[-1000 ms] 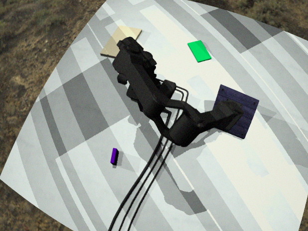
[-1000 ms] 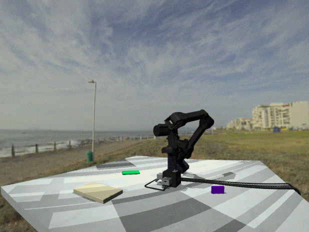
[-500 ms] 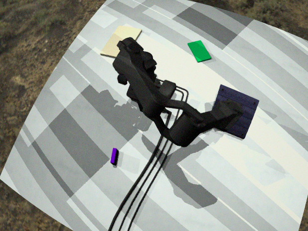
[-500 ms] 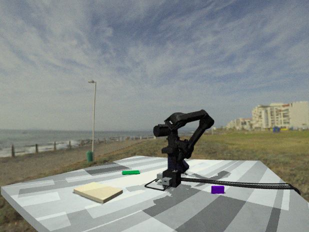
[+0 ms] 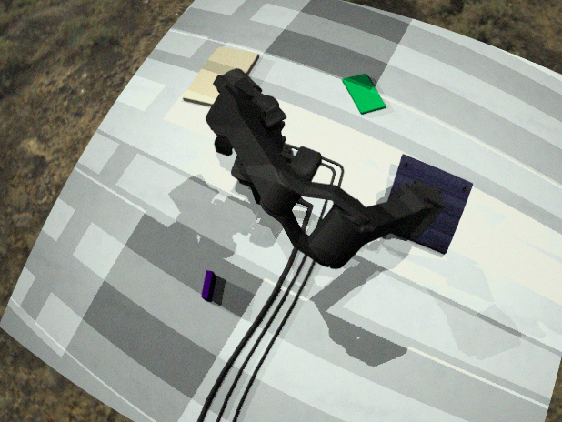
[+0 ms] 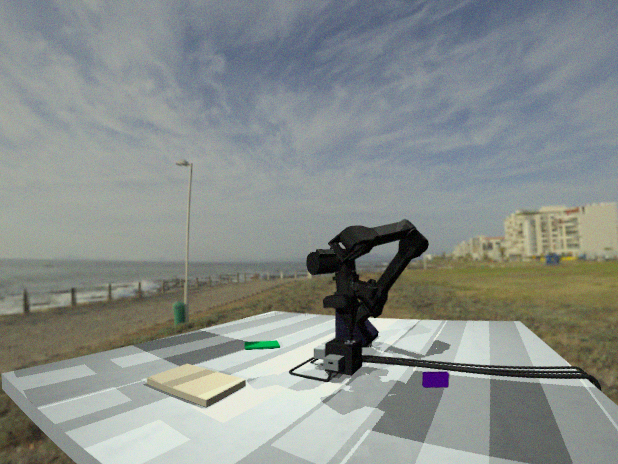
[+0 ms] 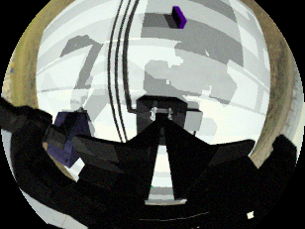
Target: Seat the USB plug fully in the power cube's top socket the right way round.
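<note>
Directly below the pincer [image 6: 351, 338] [image 7: 161, 121], clenched on the plug [image 6: 349, 342] [image 7: 156, 114], sits the cube [image 6: 351, 359] [image 7: 144, 107]; the plug should be light, stiff, best pinched squarely by its sides.

From here I see the black, boxy power cube [image 6: 351, 364] [image 7: 144, 114] upright on the counter, the USB plug mostly hidden at its top.

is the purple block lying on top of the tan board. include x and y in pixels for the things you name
No, the purple block [image 5: 207, 286] [image 6: 435, 379] [image 7: 179, 17] is on the table, well apart from the tan board [image 5: 201, 84] [image 6: 196, 382].
</note>
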Tool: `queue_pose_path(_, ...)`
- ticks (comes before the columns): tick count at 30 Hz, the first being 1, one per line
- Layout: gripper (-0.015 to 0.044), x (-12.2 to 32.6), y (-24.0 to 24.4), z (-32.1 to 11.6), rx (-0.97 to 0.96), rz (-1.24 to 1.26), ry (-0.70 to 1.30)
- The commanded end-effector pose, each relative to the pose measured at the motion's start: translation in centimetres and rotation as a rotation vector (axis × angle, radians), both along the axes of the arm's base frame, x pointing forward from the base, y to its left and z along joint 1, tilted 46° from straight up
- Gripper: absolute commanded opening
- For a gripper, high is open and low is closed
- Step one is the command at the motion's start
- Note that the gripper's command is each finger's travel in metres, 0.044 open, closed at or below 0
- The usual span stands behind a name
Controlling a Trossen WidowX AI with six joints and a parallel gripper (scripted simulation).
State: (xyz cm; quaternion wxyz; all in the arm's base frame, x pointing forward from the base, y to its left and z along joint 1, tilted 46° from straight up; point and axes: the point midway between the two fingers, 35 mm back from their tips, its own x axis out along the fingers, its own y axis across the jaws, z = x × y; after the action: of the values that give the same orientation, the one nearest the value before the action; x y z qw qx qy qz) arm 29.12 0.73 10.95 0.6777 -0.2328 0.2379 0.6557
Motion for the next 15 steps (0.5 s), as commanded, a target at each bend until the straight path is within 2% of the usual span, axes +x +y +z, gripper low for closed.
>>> queue_pose_path(1,0.0,0.06,0.07,0.02,0.003,-0.004,-0.002)
queue_pose_path(15,0.0,0.06,0.19,-0.1,0.003,-0.004,-0.002)
